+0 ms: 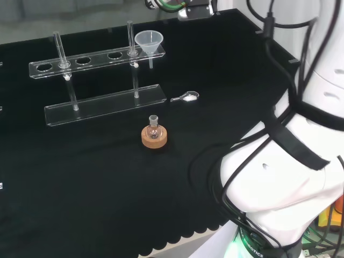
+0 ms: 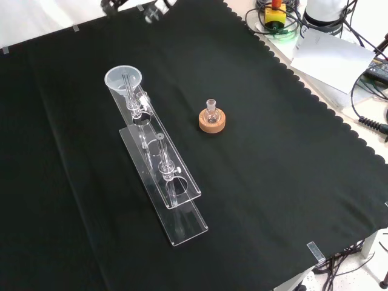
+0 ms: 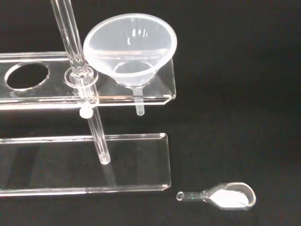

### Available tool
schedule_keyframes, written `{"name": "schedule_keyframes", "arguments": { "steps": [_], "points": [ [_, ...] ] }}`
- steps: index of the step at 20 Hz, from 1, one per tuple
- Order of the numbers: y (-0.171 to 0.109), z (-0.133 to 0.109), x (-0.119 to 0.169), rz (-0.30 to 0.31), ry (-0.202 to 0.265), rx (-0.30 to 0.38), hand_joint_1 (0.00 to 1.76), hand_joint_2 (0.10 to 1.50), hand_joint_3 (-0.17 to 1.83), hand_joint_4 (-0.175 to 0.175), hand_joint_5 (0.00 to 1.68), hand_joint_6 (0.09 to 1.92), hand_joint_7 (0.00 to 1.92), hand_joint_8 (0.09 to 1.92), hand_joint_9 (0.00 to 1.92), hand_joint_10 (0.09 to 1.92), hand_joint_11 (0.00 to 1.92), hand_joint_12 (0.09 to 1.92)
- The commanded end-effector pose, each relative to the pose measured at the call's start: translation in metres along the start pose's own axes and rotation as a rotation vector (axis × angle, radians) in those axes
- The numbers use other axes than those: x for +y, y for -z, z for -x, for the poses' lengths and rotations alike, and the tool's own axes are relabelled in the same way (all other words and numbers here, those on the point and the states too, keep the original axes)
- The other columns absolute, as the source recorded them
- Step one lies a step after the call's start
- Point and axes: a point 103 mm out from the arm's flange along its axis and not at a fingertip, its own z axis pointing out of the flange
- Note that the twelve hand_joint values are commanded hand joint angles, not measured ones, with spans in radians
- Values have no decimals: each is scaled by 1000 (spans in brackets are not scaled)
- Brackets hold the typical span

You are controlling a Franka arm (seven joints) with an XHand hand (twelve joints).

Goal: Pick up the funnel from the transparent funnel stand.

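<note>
A clear plastic funnel (image 1: pixel 149 42) sits in the end hole of the transparent stand's upper bar (image 1: pixel 80 62), its stem hanging down through the hole. In the front view the funnel (image 2: pixel 123 79) is at the far end of the stand (image 2: pixel 182 221). The wrist view looks at the funnel (image 3: pixel 129 47) from close by and a little above, with the stand's base plate (image 3: pixel 56 162) under it. A bit of the arm's end (image 1: pixel 188 8) juts in at the top edge of the head view, beyond the funnel and apart from it.
A small round flask on a cork ring (image 1: pixel 154 134) stands in front of the stand. A clear scoop with white powder (image 1: pixel 185 98) lies by the base plate's right end, also close in the wrist view (image 3: pixel 225 197). Two upright rods (image 1: pixel 130 37) carry the bar.
</note>
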Motion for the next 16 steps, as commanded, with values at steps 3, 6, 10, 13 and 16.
{"name": "schedule_keyframes", "arguments": {
  "steps": [3, 6, 10, 13, 16],
  "points": [
    [-30, -13, 56, -71, 68, -31, 276, 1113, 226, -23, 298, 87, 94, 595, 285, 674, 69, 1403],
    [-39, -12, 64, -87, 83, -38, 317, 1085, 215, -25, 298, 87, 87, 602, 282, 677, 61, 1408],
    [-55, -14, 69, -145, 88, -50, 395, 1030, 193, -28, 300, 87, 83, 614, 289, 685, 58, 1420],
    [-66, -16, 73, -206, 81, -53, 425, 1000, 188, -36, 279, 87, 45, 631, 277, 696, 55, 1434],
    [-72, -17, 75, -224, 79, -54, 434, 977, 187, -51, 223, 87, 6, 580, 233, 710, 51, 1440]
  ]
}}
